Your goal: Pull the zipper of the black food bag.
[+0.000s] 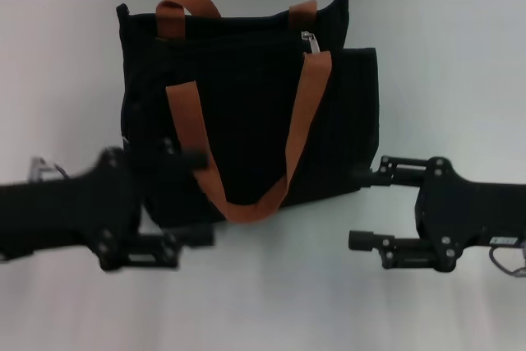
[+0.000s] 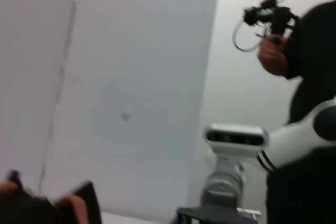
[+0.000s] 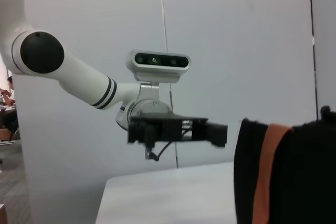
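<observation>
The black food bag (image 1: 246,113) stands mid-bench (image 1: 66,80), the zipper (image 1: 309,40) on top (toward its right), one pincer at each near corner.

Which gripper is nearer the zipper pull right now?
Right, narrowly. The right gripper sits open beside the black food bag's lower right corner, below the zipper. The left gripper, also open, is at the lower left corner, opposite.

Bare white tabletop (image 1: 271,302) is left open between the wide-open left gripper (image 1: 185,199) and wide-open right gripper (image 1: 362,209). The silver teardrop zipper pull (image 1: 309,40) is approachable from above, though crowded by a rust-orange webbing handle (image 1: 308,108) draped over the boxy black fabric food bag (image 1: 246,104)
</observation>
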Controlling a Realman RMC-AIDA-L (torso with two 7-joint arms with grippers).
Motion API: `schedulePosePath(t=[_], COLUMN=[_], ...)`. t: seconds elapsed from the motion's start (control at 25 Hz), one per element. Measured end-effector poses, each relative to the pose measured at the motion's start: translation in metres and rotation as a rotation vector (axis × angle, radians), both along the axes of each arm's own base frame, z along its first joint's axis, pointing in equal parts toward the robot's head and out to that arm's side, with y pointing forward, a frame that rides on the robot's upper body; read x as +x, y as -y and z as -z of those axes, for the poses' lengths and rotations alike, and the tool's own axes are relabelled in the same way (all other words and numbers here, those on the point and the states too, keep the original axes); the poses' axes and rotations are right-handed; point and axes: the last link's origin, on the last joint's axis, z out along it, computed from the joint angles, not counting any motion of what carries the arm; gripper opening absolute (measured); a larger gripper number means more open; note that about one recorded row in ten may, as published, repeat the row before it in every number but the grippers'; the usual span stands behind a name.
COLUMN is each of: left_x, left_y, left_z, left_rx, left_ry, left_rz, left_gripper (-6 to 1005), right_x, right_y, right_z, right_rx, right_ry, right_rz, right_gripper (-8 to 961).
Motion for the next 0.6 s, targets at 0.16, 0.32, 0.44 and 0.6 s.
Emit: schedulePosePath(t=[0.16,0.32,0.44,0.6], left_x=[-0.005,-0.014,-0.016,-0.018], left_y=[0.007,0.008,0.007,0.008], left_z=[0.022,0.041,0.047,0.047], left_rx=[-0.012,-0.008,-0.006,0.005], left_ry=[-0.045,-0.116,-0.146,-0.153], left_rz=[-0.006,-0.040,-0.041,-0.034], left_gripper=[837,836,835,834], right_x=[0.001,0.005,0.010,0.012], right_y=[0.004,0.010,0.014,0.014], right_z=[0.010,0.020,0.030,0.033], right_rx=[-0.028,-0.058,-0.058,-0.054], right_ry=[0.012,0.030,0.042,0.053], right_rz=[0.009,0.020,0.036,0.043], right_gripper=[710,710,710,710])
